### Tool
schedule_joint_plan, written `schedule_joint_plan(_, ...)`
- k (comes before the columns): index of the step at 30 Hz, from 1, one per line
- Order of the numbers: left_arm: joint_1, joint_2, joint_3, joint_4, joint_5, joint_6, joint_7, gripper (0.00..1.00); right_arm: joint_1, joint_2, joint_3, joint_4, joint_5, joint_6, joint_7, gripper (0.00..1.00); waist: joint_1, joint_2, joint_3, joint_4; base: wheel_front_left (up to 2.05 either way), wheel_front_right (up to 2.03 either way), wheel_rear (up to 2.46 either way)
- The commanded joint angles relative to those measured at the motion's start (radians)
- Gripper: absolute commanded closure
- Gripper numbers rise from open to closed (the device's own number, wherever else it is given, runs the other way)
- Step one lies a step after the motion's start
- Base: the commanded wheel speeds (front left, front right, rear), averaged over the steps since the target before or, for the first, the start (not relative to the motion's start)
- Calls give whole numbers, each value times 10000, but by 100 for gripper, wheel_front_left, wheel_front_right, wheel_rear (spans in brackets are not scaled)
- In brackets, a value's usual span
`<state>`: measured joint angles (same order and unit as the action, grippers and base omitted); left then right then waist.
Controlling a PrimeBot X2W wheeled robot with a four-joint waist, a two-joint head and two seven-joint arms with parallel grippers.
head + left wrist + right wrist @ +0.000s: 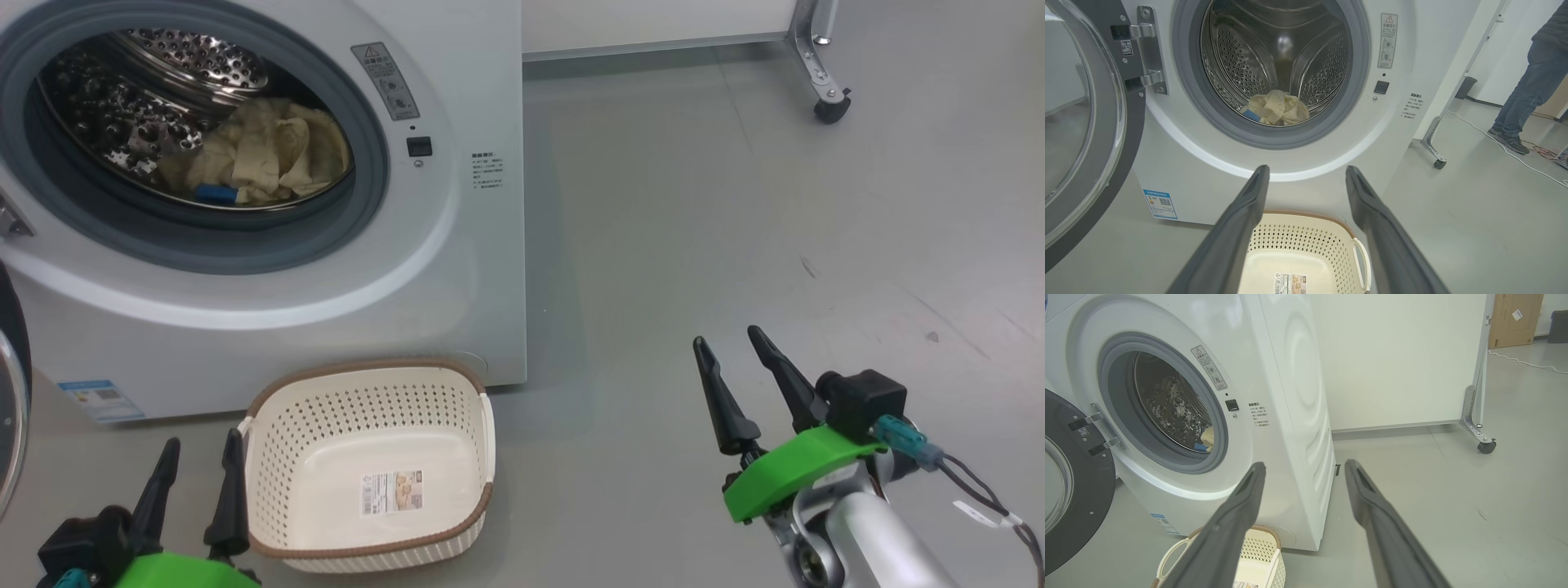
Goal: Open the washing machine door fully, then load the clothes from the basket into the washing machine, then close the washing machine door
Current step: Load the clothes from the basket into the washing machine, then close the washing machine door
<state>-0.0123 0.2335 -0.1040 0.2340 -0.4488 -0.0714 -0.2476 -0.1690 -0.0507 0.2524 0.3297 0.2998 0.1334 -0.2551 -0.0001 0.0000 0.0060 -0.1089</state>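
The white washing machine (457,269) (1404,61) (1290,416) stands with its door (1090,134) (1069,486) swung wide open to the left. Pale yellow clothes (261,155) (1276,108) lie in the steel drum. The cream basket (367,425) (1298,245) (1257,555) sits on the floor before the machine, holding only its label sticker. My left gripper (200,461) (1306,173) is open, just left of the basket. My right gripper (727,343) (1304,467) is open over bare floor, well right of the basket.
A white partition on a wheeled metal foot (829,102) (1484,443) stands behind and right of the machine. A person's legs (1527,90) stand at the far right, with cables (1494,143) on the floor nearby. Grey floor (775,229) stretches open to the right.
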Motion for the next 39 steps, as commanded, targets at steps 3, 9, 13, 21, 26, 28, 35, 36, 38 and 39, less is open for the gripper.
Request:
schedule_joint_plan(3, -430, 48, 536, -163, 198, -111, -141, 0, -258, -10, 255, -368, 123, -27, -67, 0, 1, 0, -23, -37, 0, 0, 0)
schedule_joint_plan(9, -466, -190, 745, -96, 393, -225, -141, 0, -273, -9, 234, -373, 109, -27, -67, 0, 1, 0, -21, -64, 0, 0, 0)
schedule_joint_plan(13, -479, -300, 849, -39, 472, -287, -141, 0, -284, -8, 214, -396, 105, -27, -67, 0, 1, 0, -8, -63, 0, 0, 0)
schedule_joint_plan(21, -523, -402, 1000, 62, 562, -383, -141, 0, -284, -6, 187, -438, 93, -27, -67, 0, 1, 0, 31, -67, 0, 0, 0)
schedule_joint_plan(26, -590, -444, 1062, 153, 591, -432, -141, 0, -279, -3, 186, -449, 108, -27, -67, 0, 1, 0, 72, -50, 0, 0, 0)
schedule_joint_plan(28, -616, -454, 1077, 196, 585, -451, -141, 0, -292, -2, 177, -442, 114, -27, -67, 0, 1, 0, 82, -38, 0, 0, 0)
schedule_joint_plan(35, -657, -494, 1108, 326, 539, -502, -141, 0, -302, 0, 123, -427, 89, -27, -67, 0, 1, 0, 90, 17, 0, 0, 0)
schedule_joint_plan(36, -666, -496, 1084, 325, 513, -514, -141, 0, -300, 0, 122, -421, 83, -27, -67, 0, 1, 0, 90, 23, 0, 0, 0)
schedule_joint_plan(38, -669, -462, 962, 281, 467, -541, -141, 0, -300, 1, 123, -412, 77, -27, -67, 0, 1, 0, 90, 38, 0, 0, 0)
schedule_joint_plan(39, -667, -442, 931, 272, 456, -549, -141, 0, -302, 1, 122, -407, 75, -27, -67, 0, 1, 0, 88, 43, 0, 0, 0)
